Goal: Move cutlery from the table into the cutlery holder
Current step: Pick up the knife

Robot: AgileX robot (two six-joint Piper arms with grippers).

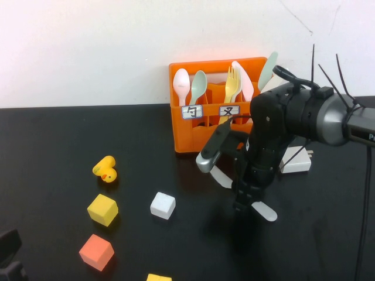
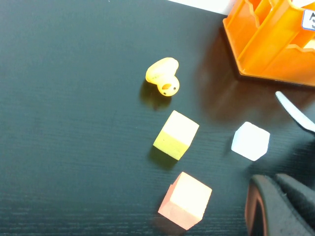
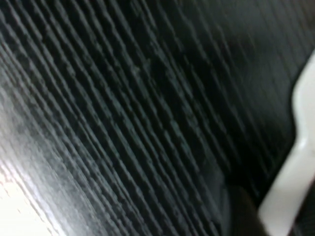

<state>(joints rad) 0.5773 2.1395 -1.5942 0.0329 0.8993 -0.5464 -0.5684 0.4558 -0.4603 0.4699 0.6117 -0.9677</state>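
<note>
On the black table, toward the back and right of centre, the orange cutlery holder stands against the white wall with spoons, a yellow fork and other pale utensils upright in its compartments. Directly in front of it, the right gripper points straight down at the tabletop, low over a grey knife that lies flat, one end showing beside the arm on each side. The knife seems to sit between the fingers, though whether they are clamped on it cannot be told; the right wrist view gives only blurred tabletop and a pale strip. A white charger block lies just right of the arm. Further left sit a yellow duck, a yellow cube, a white cube and an orange cube. The left gripper is raised well above the table at the near left corner, its opening not visible.
</note>
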